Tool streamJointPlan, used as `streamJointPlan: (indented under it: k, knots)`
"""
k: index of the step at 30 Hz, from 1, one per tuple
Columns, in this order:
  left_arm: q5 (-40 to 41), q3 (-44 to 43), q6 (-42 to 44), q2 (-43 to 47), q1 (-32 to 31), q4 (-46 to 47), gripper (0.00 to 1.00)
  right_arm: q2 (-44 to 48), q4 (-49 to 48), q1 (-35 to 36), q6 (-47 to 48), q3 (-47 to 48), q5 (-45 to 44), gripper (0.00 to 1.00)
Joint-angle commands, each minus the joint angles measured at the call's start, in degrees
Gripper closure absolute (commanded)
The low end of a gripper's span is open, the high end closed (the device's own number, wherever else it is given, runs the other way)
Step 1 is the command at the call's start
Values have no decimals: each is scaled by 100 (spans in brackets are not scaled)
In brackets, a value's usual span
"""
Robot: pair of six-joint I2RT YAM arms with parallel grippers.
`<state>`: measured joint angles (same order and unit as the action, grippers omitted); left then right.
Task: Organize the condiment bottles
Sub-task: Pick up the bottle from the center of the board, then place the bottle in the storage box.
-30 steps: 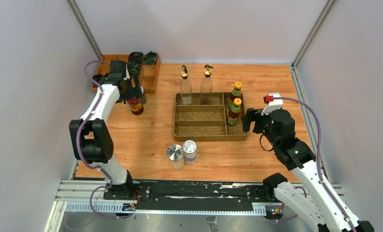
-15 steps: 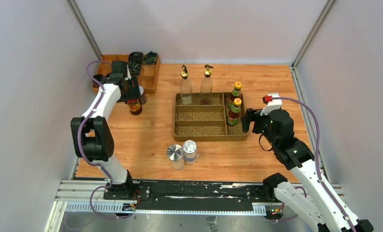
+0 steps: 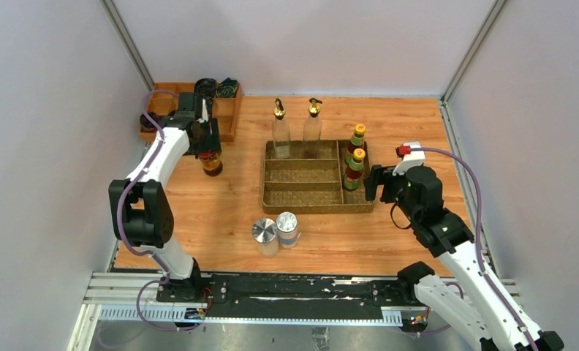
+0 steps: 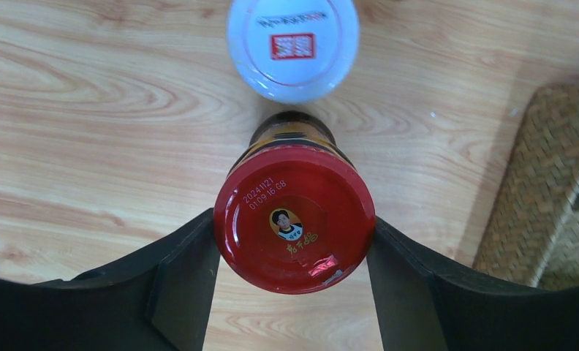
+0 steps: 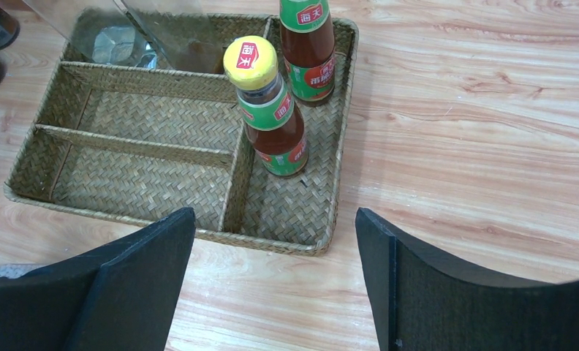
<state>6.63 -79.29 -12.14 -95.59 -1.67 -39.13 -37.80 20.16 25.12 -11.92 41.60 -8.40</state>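
Two black fingers point(image 4: 188, 270) of the left gripper point(image 4: 294, 223) are clamping the red-lidded jar point(image 4: 295, 219) by its lid, at the table's point(image 3: 228, 212) far left, just beside the white-lidded jar point(image 4: 292, 45). The right gripper point(image 5: 273, 216) is hanging wide open and holding nothing, just right of the woven tray point(image 5: 341, 131), where two yellow-capped sauce bottles point(image 5: 268, 110) are standing in the right-hand compartment.

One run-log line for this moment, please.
left end effector: shut on red-lidded jar | right end effector: open, facing woven tray | sauce bottles: in tray
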Motion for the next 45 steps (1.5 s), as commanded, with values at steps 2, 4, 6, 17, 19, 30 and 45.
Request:
streamJointPlan:
  k: [2,4,6,17,19,30,45]
  knots:
    - [45,-197,175,644,-340,-257,45,92,-15,89,-54,-58,65,14]
    - [-13,-178,178,787,-396,-354,45,121,24,89,-56,-44,61,14]
    - [-42,-145,169,979,-446,-444,45,156,50,89,-57,-32,67,14]
    - [-269,-532,87,1889,-623,-1104,44,311,240,89,-138,22,102,15]
    - [-293,-685,45,1942,-632,-1211,45,313,267,89,-152,48,110,15]
    - [-628,-1468,-197,1562,-1218,-1386,44,360,382,84,-170,138,85,15]
    - [-289,-2216,-379,858,-2930,-1553,44,402,427,89,-121,67,-5,15]
